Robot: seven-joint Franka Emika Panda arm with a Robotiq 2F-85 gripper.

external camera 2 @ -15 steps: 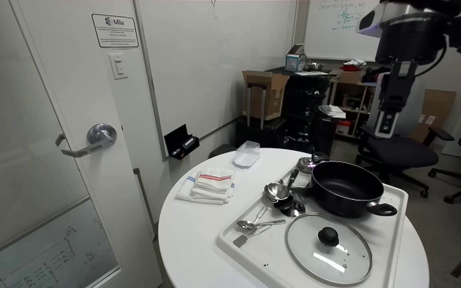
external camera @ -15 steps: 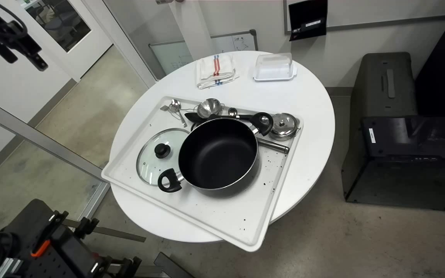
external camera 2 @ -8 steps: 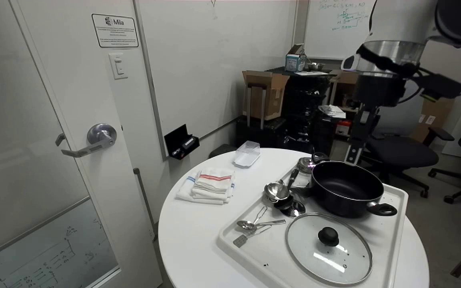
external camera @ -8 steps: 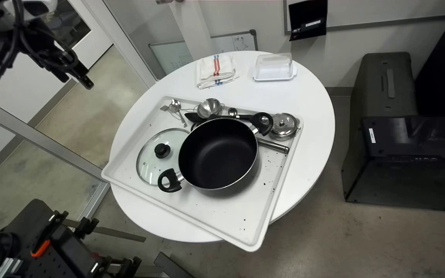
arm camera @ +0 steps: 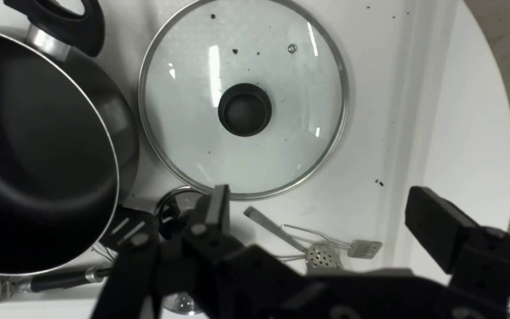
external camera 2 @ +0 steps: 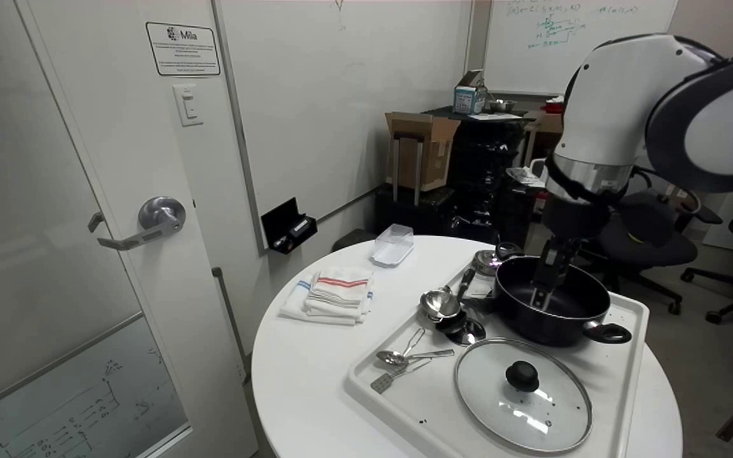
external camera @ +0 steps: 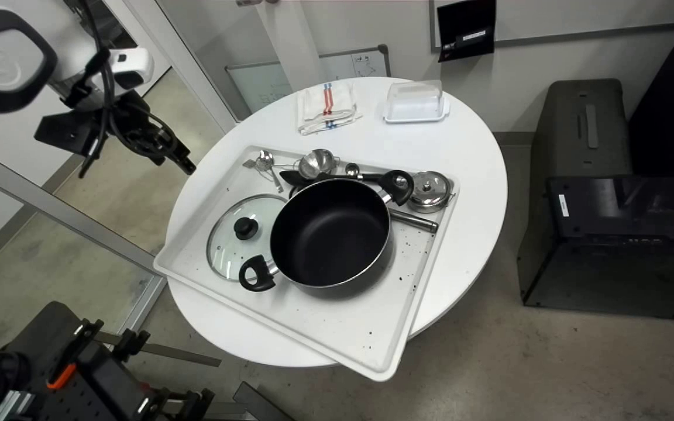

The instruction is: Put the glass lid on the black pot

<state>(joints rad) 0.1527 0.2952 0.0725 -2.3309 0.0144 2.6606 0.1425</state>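
While the claw (arm camera: 319, 206) gapes wide, holding nothing, the lid (external camera 2: 522, 404) lies flat on the tray (external camera: 343, 324), right beside the pot (external camera: 331, 234). Can't tell for sure if the two touch.

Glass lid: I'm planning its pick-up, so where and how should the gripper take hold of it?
By the black knob, probably from straight above, closing across its round sides. It stands proud at the centre of the lid, which lies knob up on the tray; the rim sits low, the pot close beside.
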